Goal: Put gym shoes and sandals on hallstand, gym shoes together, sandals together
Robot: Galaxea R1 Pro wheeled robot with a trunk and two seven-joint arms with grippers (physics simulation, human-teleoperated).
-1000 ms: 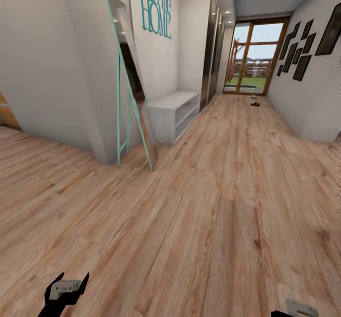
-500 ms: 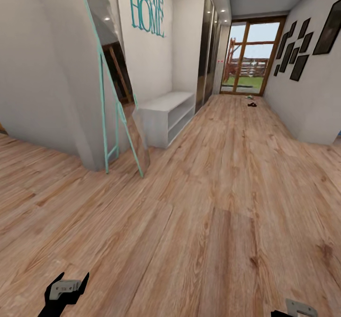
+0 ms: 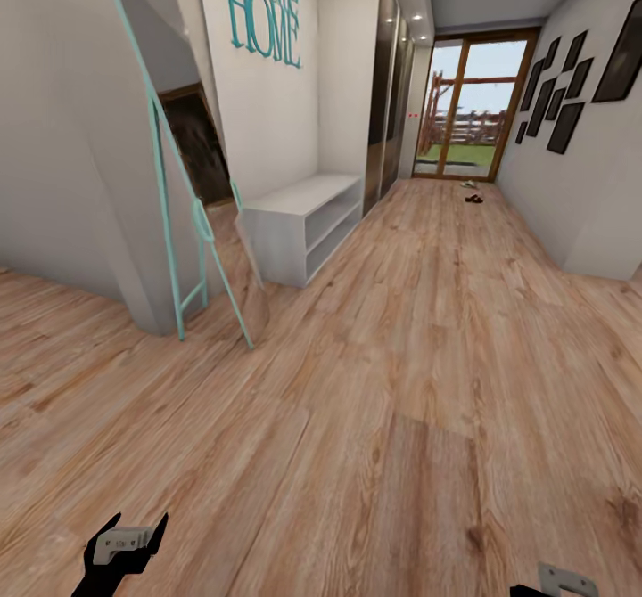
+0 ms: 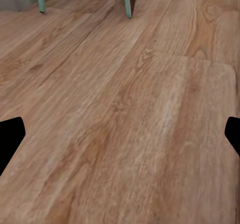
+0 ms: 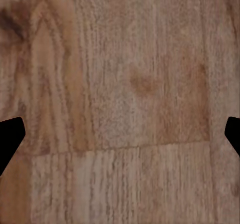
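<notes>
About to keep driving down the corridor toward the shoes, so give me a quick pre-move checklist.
1. Left gripper open and empty: ok.
2. Right gripper open and empty: ok, fingertips spread over bare planks.
3. Corridor floor free of obstacles ahead: ok.
4. Shoes located: ok, small shapes on the floor near the glass door; which pair cannot tell.
5. Hallstand shelves free: ok, as far as visible.
6. Leaning mirror clearance on the left: ok.

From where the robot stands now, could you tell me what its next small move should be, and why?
Probably keep rolling forward down the corridor floor. The shoes are only small shapes far ahead near the glass door, well beyond reach. The hallstand stands along the left wall, and both the left tool and right tool look open and hold nothing.
</notes>
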